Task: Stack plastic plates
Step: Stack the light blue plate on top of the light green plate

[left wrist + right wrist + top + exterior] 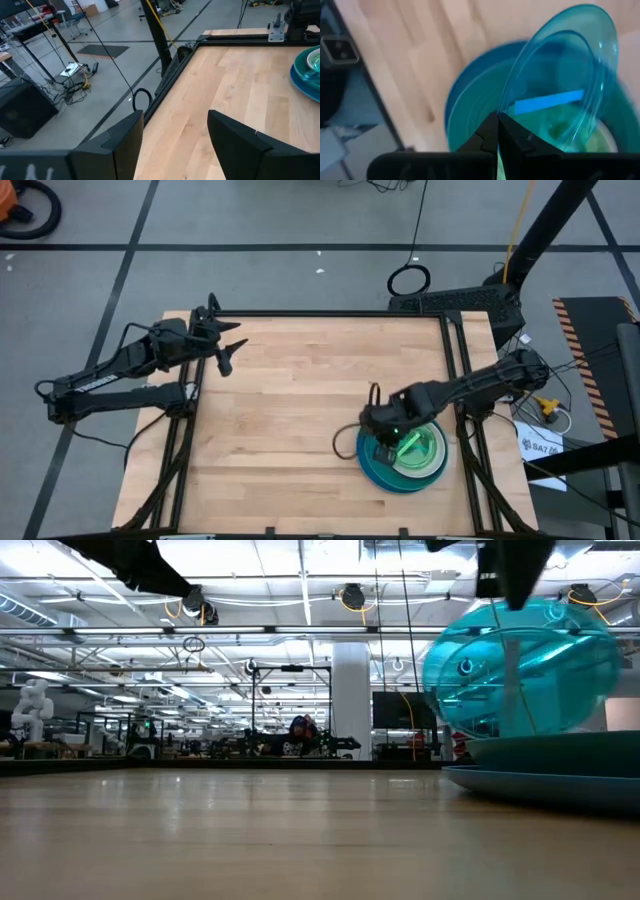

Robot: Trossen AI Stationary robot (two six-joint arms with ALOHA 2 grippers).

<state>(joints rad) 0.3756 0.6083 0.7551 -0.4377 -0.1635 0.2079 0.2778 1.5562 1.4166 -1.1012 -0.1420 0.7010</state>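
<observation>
A stack of plastic plates (425, 470) sits near the table's right, near corner, with large blue and teal plates at the bottom and a lime green one (412, 444) showing on top. My right gripper (383, 430) is over the stack's left part, shut on a translucent cyan plate (520, 665) that stands almost on edge above the stack (560, 775). The right wrist view shows the same plate (560, 85) over the stack (470, 107). My left gripper (226, 350) waits open at the far left of the table, touching nothing. My right gripper pinches the translucent cyan plate by its rim (507, 117) between the two shut fingers, coming from above and pointing down. The plate hangs steeply tilted, nearly upright, below the fingers. I cannot tell whether its lower edge (480, 732) touches the stack.
A black frame rail (330, 314) runs along the table's far edge, and more rails run down its left and right sides. Bare wood (280, 430) stretches across the table's middle and left. The stack also shows far off in the left wrist view (307, 70).
</observation>
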